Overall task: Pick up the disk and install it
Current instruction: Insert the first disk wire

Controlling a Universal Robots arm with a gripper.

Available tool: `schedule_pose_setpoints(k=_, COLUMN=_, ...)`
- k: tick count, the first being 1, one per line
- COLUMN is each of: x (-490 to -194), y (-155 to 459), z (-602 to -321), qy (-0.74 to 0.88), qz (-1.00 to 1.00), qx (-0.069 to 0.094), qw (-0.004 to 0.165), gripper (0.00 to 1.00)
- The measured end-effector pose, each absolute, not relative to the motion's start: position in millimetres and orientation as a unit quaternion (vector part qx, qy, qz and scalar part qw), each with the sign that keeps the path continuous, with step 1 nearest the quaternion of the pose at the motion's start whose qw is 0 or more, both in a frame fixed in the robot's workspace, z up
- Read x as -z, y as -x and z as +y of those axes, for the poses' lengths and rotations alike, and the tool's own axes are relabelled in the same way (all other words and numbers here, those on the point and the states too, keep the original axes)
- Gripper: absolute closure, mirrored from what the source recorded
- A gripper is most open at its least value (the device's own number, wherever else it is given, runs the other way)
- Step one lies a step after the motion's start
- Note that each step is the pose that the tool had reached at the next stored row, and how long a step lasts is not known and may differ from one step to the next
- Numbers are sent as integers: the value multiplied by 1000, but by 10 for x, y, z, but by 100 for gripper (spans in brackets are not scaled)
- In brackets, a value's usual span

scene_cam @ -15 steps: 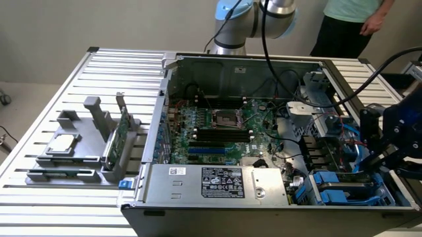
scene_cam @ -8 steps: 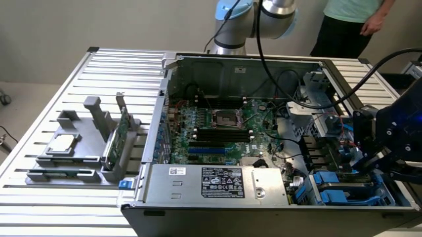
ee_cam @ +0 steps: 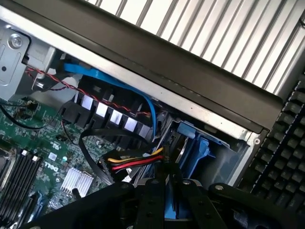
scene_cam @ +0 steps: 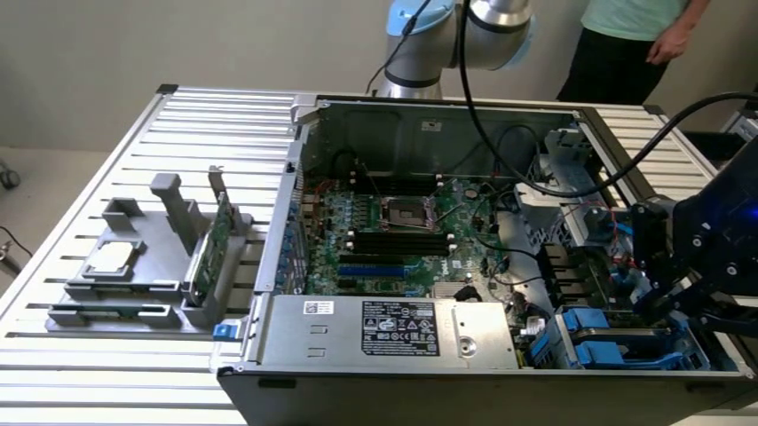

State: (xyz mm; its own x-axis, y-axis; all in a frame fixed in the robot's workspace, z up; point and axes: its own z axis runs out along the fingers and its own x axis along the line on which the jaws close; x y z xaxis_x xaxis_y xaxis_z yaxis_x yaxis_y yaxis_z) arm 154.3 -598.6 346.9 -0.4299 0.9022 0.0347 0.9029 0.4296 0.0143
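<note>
My gripper [scene_cam: 690, 306] hangs over the drive bay at the near corner of the open computer case [scene_cam: 355, 390], on the exterior view's right. In the wrist view its black fingers [ee_cam: 151, 205] are closed on a thin blue strip, the edge of the disk's [ee_cam: 170, 217] carrier, held edge-on between them. The rest of the disk is hidden by the gripper [ee_cam: 169, 191]. Just beyond the fingertips sits the blue plastic drive bay [ee_cam: 202, 152], with a bundle of yellow, red and black power wires [ee_cam: 136, 162] beside it.
The motherboard [scene_cam: 391, 222] and the power supply [scene_cam: 379, 328] fill the case. Blue carriers [scene_cam: 598, 346] sit in the bay. A blue cable [ee_cam: 119, 83] runs along the case wall. A grey fixture [scene_cam: 130, 284] holds a green card [scene_cam: 213, 253] and a chip [scene_cam: 113, 257]. A person [scene_cam: 627, 35] stands behind the table.
</note>
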Motion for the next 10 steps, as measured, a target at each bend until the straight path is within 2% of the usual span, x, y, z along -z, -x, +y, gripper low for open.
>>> schedule_pose_setpoints(k=10, x=-3469, y=-1542, z=-5985, qy=579, qz=-815, qx=13, qw=13, gripper=84)
